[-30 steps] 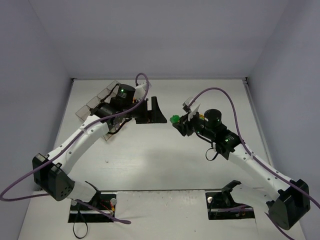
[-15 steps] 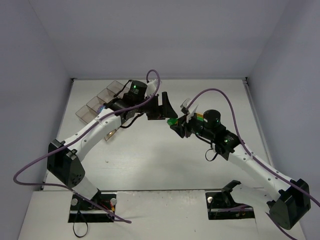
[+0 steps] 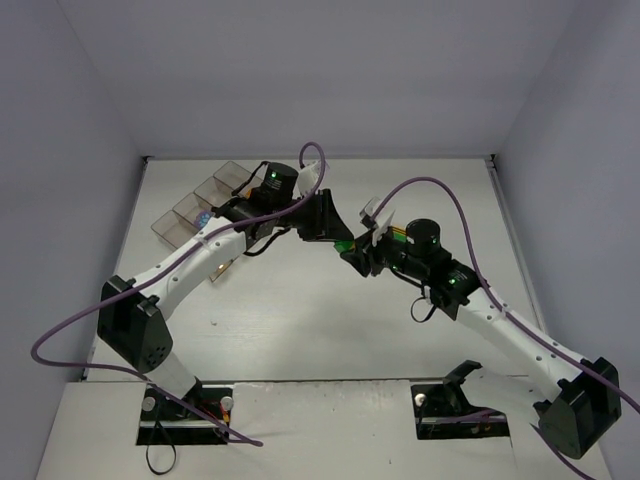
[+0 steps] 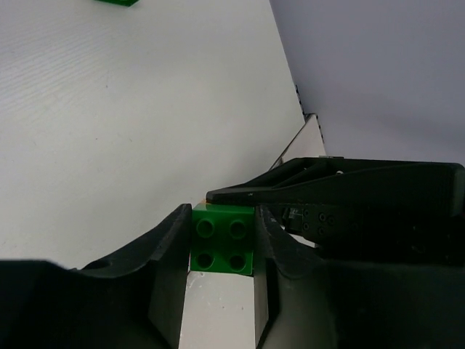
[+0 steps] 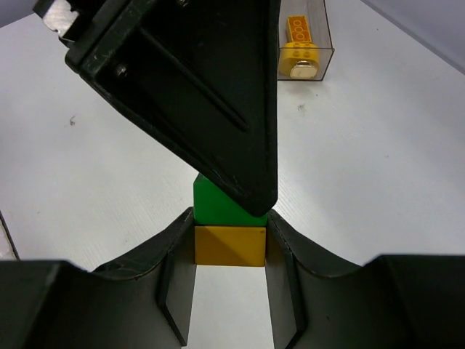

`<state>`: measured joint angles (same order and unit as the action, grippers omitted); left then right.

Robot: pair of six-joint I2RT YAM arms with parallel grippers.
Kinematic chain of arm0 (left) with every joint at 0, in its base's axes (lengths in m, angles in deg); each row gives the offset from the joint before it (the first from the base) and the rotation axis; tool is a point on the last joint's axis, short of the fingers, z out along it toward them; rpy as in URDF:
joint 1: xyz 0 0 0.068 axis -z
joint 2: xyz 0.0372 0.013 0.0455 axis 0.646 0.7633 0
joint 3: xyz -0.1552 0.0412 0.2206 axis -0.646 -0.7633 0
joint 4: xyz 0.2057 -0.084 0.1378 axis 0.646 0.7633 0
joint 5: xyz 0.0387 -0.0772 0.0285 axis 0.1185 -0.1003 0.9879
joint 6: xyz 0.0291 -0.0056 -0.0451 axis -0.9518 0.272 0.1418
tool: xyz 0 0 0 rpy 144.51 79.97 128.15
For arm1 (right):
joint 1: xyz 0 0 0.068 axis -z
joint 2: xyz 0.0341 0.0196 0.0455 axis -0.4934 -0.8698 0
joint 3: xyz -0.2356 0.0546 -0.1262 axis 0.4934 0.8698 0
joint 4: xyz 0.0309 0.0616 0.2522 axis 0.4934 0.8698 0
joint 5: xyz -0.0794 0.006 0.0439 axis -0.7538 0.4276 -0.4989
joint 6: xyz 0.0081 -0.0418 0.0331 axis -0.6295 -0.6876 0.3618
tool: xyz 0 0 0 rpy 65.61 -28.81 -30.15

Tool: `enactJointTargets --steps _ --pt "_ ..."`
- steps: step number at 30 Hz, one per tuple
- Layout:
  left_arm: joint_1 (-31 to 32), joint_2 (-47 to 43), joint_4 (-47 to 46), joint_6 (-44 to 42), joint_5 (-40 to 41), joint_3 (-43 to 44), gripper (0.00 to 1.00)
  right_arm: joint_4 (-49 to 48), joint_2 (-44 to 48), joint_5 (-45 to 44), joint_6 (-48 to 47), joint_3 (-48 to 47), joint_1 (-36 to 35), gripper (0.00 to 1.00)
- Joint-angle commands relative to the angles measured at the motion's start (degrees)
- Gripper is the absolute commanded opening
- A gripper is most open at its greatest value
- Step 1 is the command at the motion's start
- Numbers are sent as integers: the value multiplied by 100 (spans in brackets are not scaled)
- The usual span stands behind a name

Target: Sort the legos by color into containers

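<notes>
The green brick (image 4: 222, 238), at centre frame, is now being pinched by the left gripper (image 3: 330, 226), which is arriving from the bins (image 3: 178, 214) at upper left. It is sitting stacked on an orange brick (image 5: 229, 246) that the right gripper (image 3: 358, 252) is clamping. The arms are probably preparing to pull them apart for sorting.

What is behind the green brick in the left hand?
An orange-yellow brick, gripped by the right hand; from the left wrist the green brick covers nearly all of it.
</notes>
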<state>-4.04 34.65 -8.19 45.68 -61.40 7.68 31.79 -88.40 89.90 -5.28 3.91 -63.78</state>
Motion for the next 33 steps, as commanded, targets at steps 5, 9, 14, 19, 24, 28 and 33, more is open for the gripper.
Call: enactJointTargets --steps 5,9,14,19,24,28,33 --pt "-43 -298 -147 -244 -87 50 0 -435 -99 12 -149 -299 -24 0" --pt "-412 -525 -94 -349 -139 -82 0 -418 -143 38 -141 -238 -32 0" --pt "-1281 -860 72 -586 -254 -275 0 -365 -178 117 -97 -115 -24 0" --pt "-2142 -1378 889 -1262 1000 -486 0 -304 -195 82 -44 -45 -24 0" --pt "-2618 -1712 1058 -1589 3494 -1135 0 -295 -283 56 17 -62 -24 0" --pt "-3076 -1625 434 -1536 4123 -1638 3 -304 -389 82 44 -106 -32 0" --pt "-3594 -1318 -179 -1343 4211 -2058 4 -304 -398 82 44 -141 -24 0"
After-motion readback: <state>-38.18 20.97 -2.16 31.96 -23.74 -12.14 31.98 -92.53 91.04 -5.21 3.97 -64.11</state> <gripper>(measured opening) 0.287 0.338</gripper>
